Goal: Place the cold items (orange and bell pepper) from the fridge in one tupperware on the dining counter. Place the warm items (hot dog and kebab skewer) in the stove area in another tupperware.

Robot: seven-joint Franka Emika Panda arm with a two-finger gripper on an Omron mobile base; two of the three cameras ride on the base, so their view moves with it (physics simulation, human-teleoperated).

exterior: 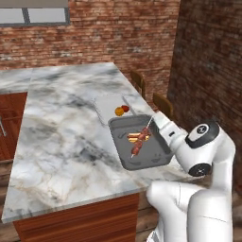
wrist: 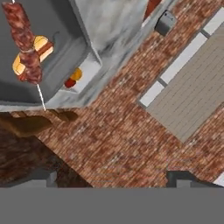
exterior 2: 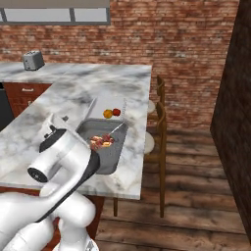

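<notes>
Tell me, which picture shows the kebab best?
The hand view: the kebab is large and close, lying across the hot dog. Both base views show it small in the grey tupperware.

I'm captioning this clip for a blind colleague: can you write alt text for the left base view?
A kebab skewer lies across a hot dog in a dark grey tupperware on a marble dining counter. Behind it, a white tupperware holds an orange and a red bell pepper. The white arm rises at lower right.
</notes>
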